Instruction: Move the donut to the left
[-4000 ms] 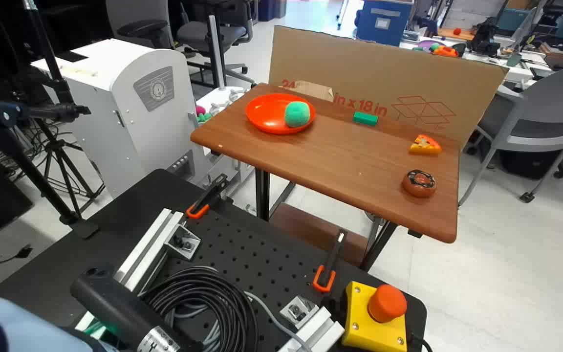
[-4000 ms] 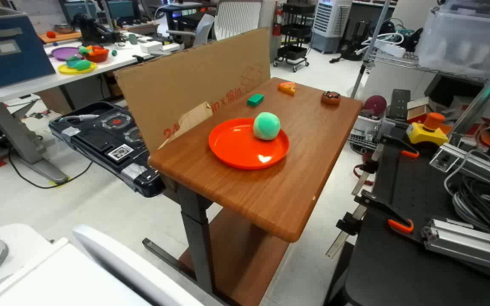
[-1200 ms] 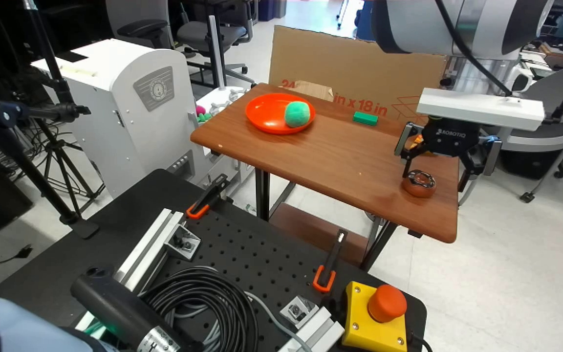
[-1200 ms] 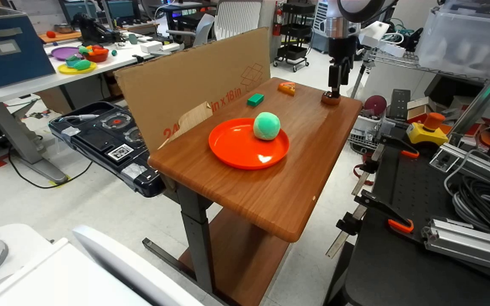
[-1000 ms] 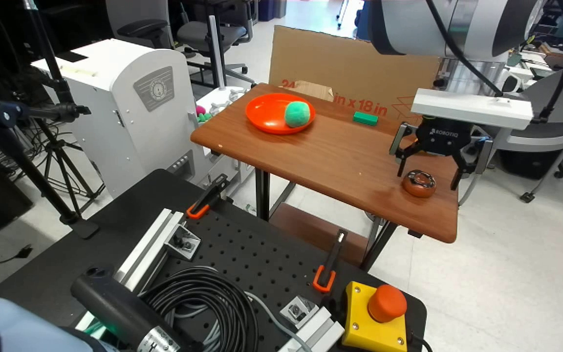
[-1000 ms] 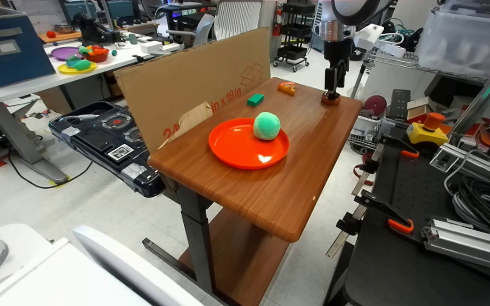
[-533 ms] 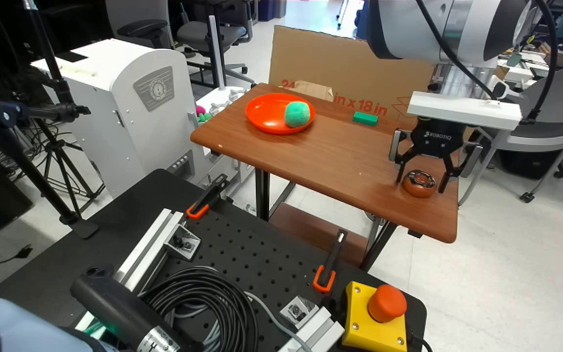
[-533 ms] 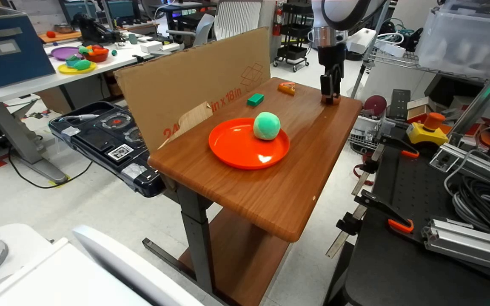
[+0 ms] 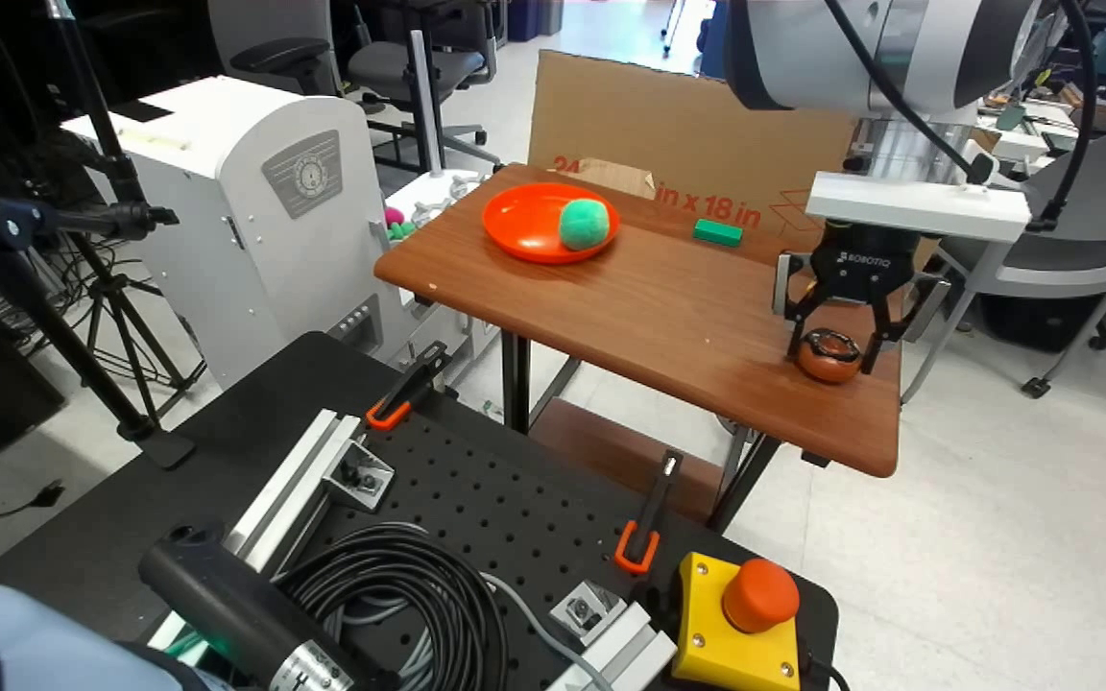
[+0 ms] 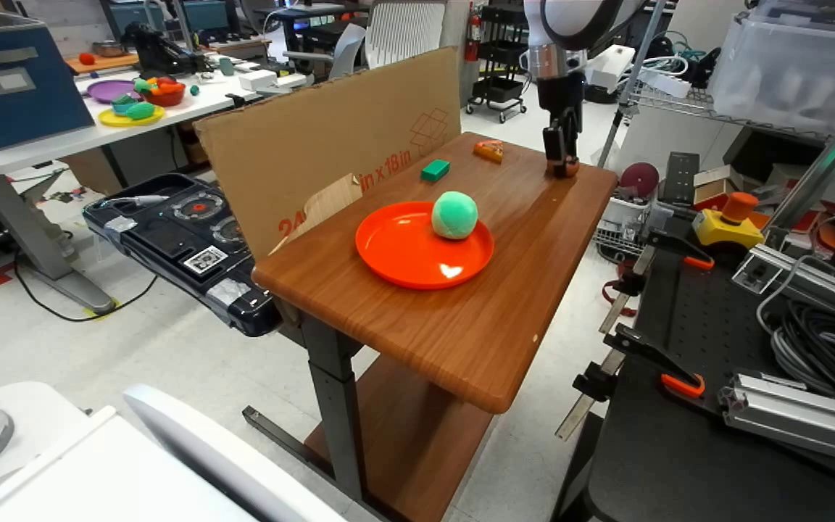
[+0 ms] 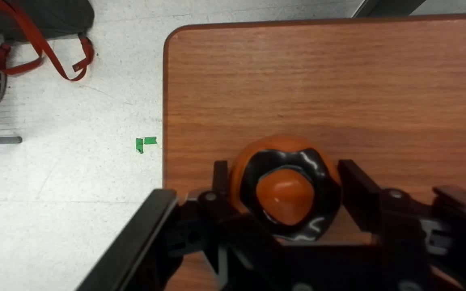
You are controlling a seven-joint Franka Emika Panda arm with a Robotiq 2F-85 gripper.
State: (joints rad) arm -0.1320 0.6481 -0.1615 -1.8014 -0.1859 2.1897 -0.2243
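In an exterior view: donut (image 9: 829, 361) at right of frame, jaws pinching its sides; I can't tell whether it clears the tabletop (image 9: 649, 317). In an exterior view: green ball (image 10: 454, 215) on the orange plate (image 10: 403, 250), mid-frame; a low carry that way could clip it. Wrist view: donut lower centre, flanks rounded, glossy; weak squeeze might let it slip, tabletop's left edge near.

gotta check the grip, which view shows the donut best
The wrist view: the donut is largest there, its dark-ringed top mostly visible from above between the gripper fingers. Both exterior views show it smaller; in an exterior view, a black finger hides part of it.
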